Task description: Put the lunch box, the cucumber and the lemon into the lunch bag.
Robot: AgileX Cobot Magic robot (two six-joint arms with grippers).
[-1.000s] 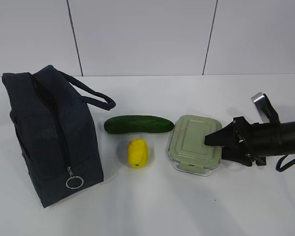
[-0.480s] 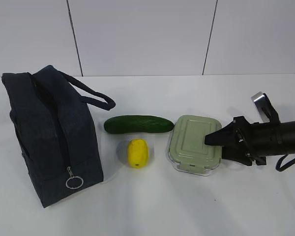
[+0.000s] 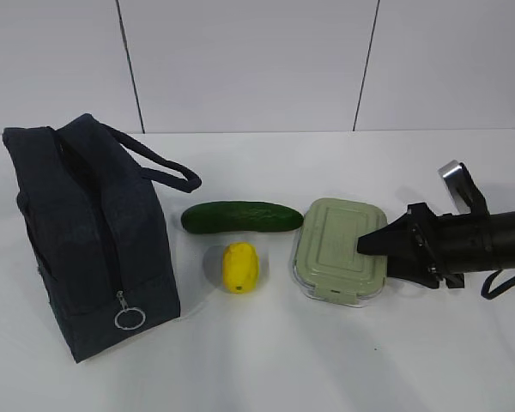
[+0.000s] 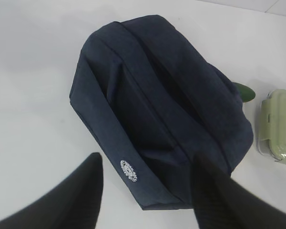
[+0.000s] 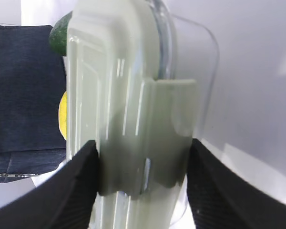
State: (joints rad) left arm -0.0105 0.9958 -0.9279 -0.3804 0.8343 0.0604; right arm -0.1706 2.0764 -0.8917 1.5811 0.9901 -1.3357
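The pale green lunch box (image 3: 335, 249) lies on the white table, to the right of the dark green cucumber (image 3: 240, 216) and the yellow lemon (image 3: 239, 266). My right gripper (image 3: 366, 245) reaches in from the right and is shut on the box's right end. In the right wrist view the fingers (image 5: 81, 181) press on both sides of the lunch box (image 5: 124, 95) at its clip flap. The navy lunch bag (image 3: 94, 240) stands at the left, its zipper open. My left gripper (image 4: 148, 164) hangs open above the lunch bag (image 4: 157, 105) and holds nothing.
The bag's silver ring pull (image 3: 130, 319) hangs at its near end and a handle loops toward the cucumber. The right wrist view also catches the cucumber (image 5: 59, 33), the lemon (image 5: 62, 117) and the bag behind the box. A white wall stands behind the table.
My right gripper's jaws have narrowed onto the lunch box, and the box has shifted very slightly. The left gripper, bag, cucumber and lemon have not moved.
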